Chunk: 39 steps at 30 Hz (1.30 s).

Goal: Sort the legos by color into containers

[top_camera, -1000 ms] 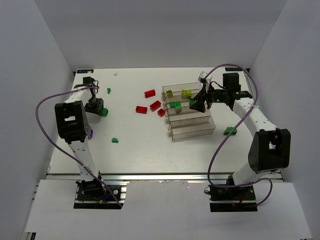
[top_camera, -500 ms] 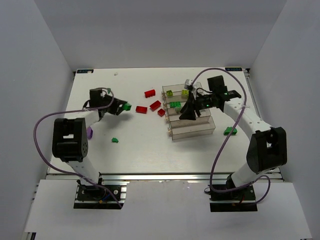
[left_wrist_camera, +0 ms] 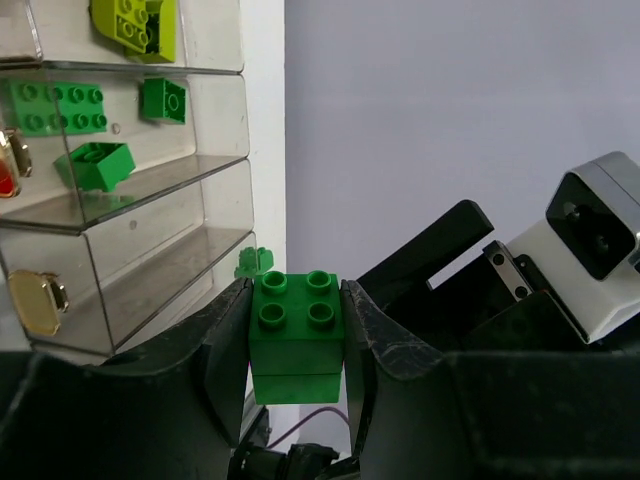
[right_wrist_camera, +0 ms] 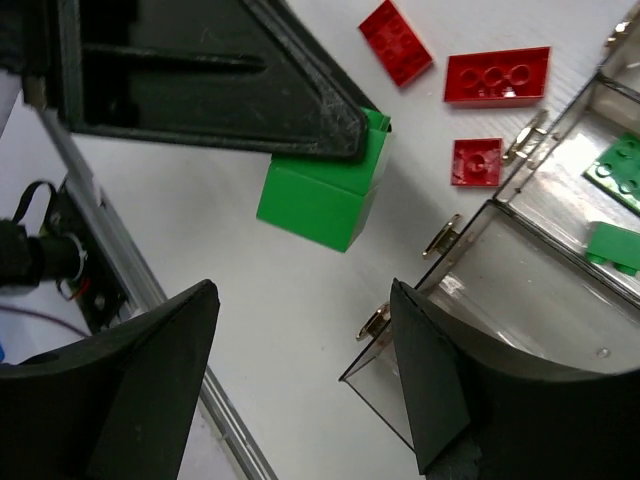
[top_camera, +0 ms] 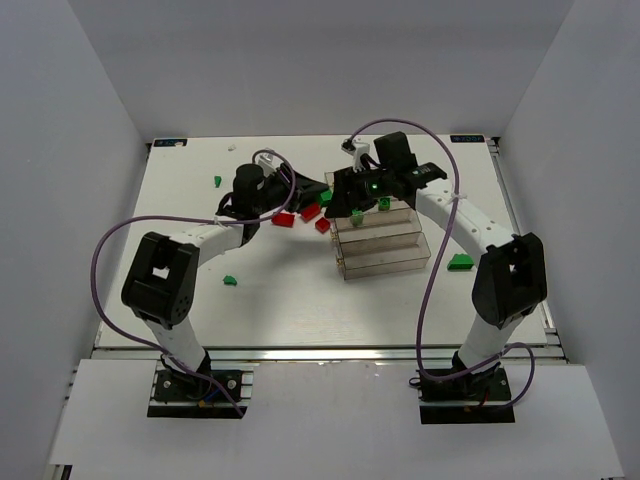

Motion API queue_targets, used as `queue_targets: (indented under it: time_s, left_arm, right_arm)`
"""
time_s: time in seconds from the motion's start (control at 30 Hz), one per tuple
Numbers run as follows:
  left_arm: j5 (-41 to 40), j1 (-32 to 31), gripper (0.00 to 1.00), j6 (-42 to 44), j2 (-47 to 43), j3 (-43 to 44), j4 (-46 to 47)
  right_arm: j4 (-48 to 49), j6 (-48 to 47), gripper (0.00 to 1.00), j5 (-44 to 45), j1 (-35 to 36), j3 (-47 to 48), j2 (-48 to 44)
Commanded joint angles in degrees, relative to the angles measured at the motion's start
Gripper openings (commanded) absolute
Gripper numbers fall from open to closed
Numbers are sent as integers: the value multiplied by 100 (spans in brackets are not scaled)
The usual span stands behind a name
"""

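My left gripper (left_wrist_camera: 297,345) is shut on a green two-by-two lego (left_wrist_camera: 297,335), held above the table by the left end of the clear containers (top_camera: 385,266). In the top view it (top_camera: 323,196) hangs just beside my right gripper (top_camera: 345,192). From the right wrist, the same green lego (right_wrist_camera: 320,195) sits under the left finger, ahead of my right gripper (right_wrist_camera: 300,375), which is open and empty. Green legos (left_wrist_camera: 58,105) lie in one container and a yellow-green one (left_wrist_camera: 135,22) in another. Three red legos (right_wrist_camera: 497,75) lie on the table beside the containers.
Loose green legos lie at the back left (top_camera: 217,181), the front left (top_camera: 230,281) and right of the containers (top_camera: 460,262). The right wrist camera housing (left_wrist_camera: 590,225) is close to my left fingers. White walls enclose the table.
My left arm has swung right across the table with the green lego to the containers' left end. My right gripper has moved left off the containers toward it and its jaws have widened.
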Motion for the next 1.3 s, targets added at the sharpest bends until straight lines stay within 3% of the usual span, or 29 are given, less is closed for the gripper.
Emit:
queue_targets:
  time_s: [0.0, 0.43, 0.8, 0.97, 1.27]
  left_arm:
    - [-227, -172, 0, -93, 60, 336, 197]
    - [-227, -375, 0, -260, 254, 398, 382]
    - [-244, -393, 0, -321, 219, 327, 487]
    - [-288, -384, 0, -268, 245, 353, 478]
    - [-297, -375, 0, -242, 342, 433, 522]
  right_arm:
    - [312, 801, 75, 952, 91, 230, -141]
    - [804, 1189, 65, 1725, 205, 54, -63]
    - [822, 952, 26, 1507, 232, -69, -62]
    - [725, 618, 0, 1085, 232, -359, -264]
    - [716, -208, 0, 689, 135, -1369, -932]
